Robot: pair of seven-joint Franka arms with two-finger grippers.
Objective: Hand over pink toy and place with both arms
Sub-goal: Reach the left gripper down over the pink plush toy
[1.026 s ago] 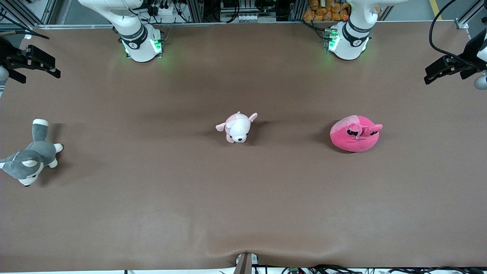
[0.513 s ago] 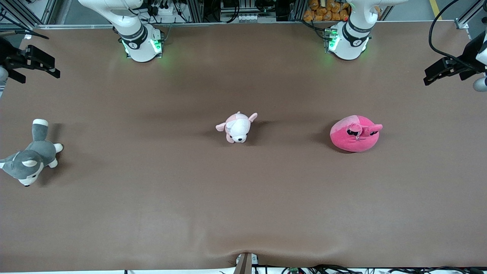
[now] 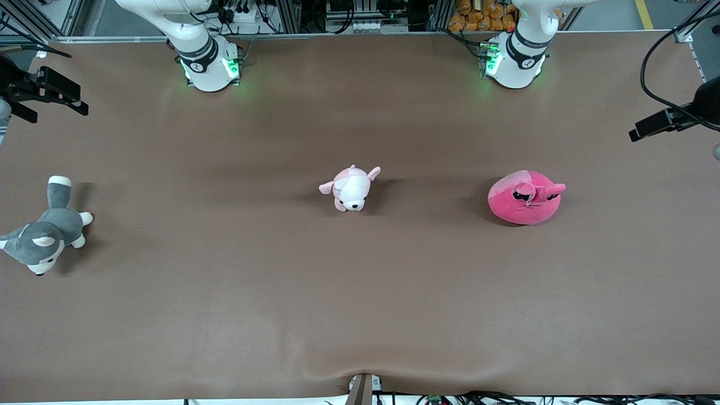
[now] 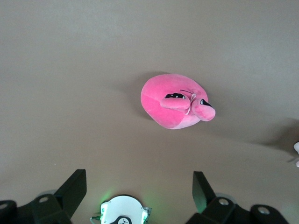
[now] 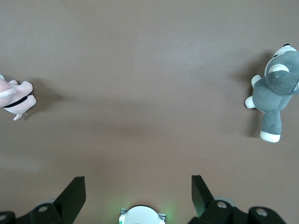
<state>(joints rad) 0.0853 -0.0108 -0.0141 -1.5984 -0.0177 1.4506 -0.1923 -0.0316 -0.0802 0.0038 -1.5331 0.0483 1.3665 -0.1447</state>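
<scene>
Front view: the pink toy (image 3: 526, 197) sits on the brown tabletop (image 3: 360, 292) toward my left arm's end. My left hand (image 4: 138, 191) hangs above it, spread wide, holding nothing. My right hand (image 5: 138, 191) waits, wide too.

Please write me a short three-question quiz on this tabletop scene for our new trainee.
1. True or false: the pink toy lies on the table, with neither pincer touching it.
2. Which plush lies nearest the right arm's end of the table? A) the pink toy B) the pink-and-white puppy C) the grey husky
3. Fill in: in its wrist view, the left pincer has its fingers ____.

Key
1. True; the left pincer is up at its own end of the table, and the right pincer waits at the other end.
2. C
3. Open
</scene>
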